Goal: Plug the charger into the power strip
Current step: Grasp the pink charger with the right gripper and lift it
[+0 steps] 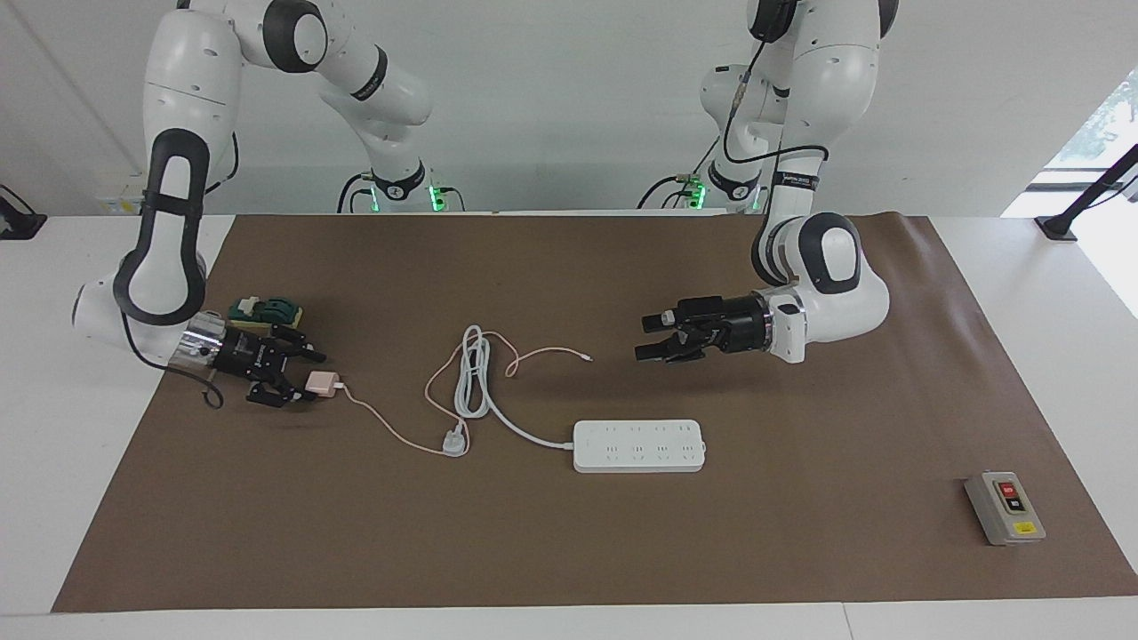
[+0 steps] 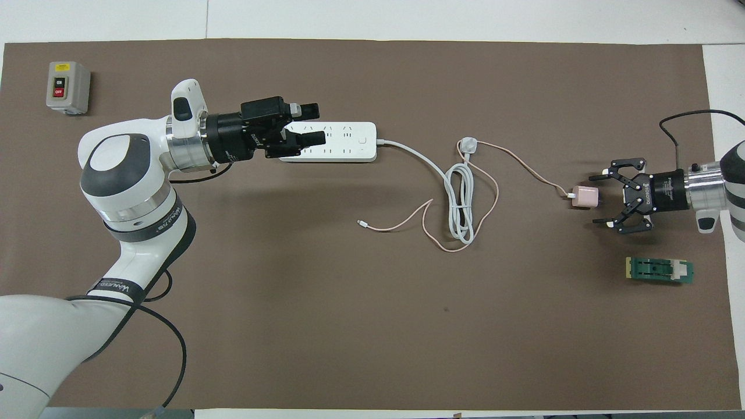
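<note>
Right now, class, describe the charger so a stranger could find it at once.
Start at the brown mat and go to the right arm's end, where the right tool sits. The charger lies at its fingertips, farther from the robots than the green part. It is the only small pink cube, trailing a thin pink cable.

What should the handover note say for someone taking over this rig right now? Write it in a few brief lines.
Right tool: low at the charger, fingers spread around it and not yet shut on it; the charger rests on the mat at the right arm's end.
Left tool: open, empty, held in the air, over the power strip; this arm waits.
Power strip: flat mid-table, sockets up, nothing plugged in.
The charger's pink cable trails toward the strip's coiled white cord.
Done: approach to the charger.
Left: grip it, lift it, carry it to the strip, plug it in.
</note>
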